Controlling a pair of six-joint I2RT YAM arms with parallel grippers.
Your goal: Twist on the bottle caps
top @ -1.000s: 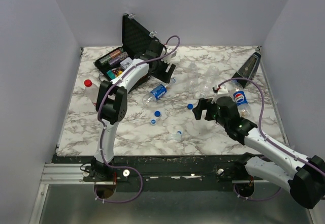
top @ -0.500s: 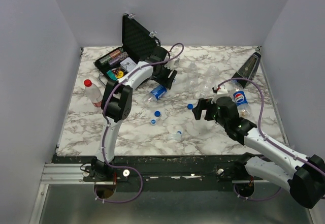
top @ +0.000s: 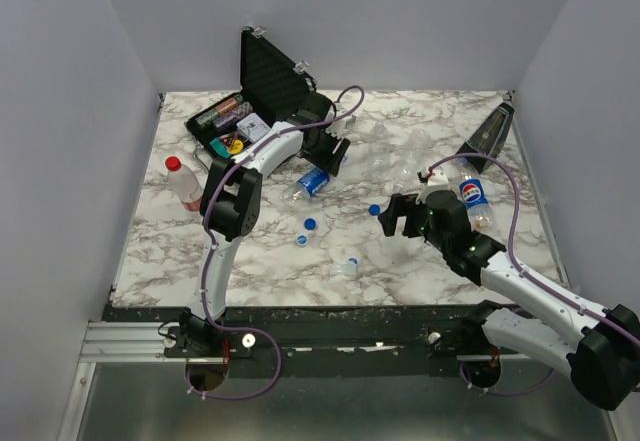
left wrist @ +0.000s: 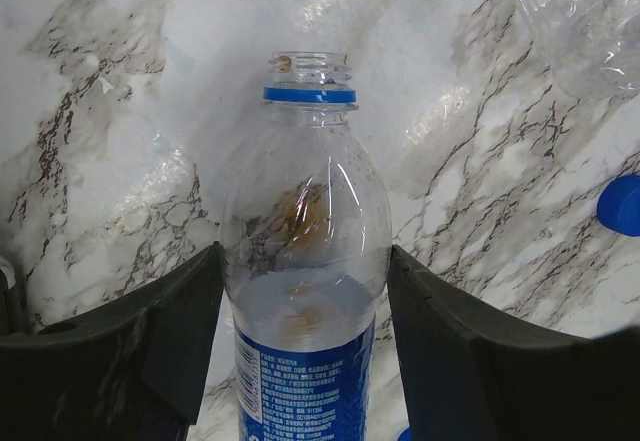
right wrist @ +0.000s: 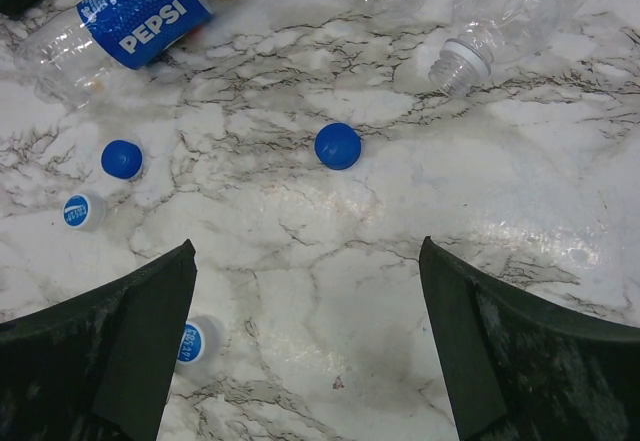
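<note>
Right gripper (right wrist: 307, 251) was held wide open and empty, hovering over the marbled worktop (right wrist: 330, 301). Just beyond its fingers a blue cap (right wrist: 337, 146) was seen lying flat. A second blue cap (right wrist: 121, 158) and two whitish caps (right wrist: 78, 211) with blue print were scattered toward the left arm's side.

Farther out, the left gripper (left wrist: 305, 261) was pressed against both sides of a blue-labelled bottle (left wrist: 303, 161). This bottle lay on the worktop, its mouth uncapped above a blue neck ring, and it appeared empty. At about the same depth, near the left edge, a red-capped bottle (top: 186, 191) stood upright with its red cap (top: 173, 163) on. Several clear bottles (right wrist: 500, 11) lay uncapped behind.

At the far left a black case (top: 262, 71) was seen open, lid raised, its compartments packed with poker chips (top: 226, 113) and other small items.
</note>
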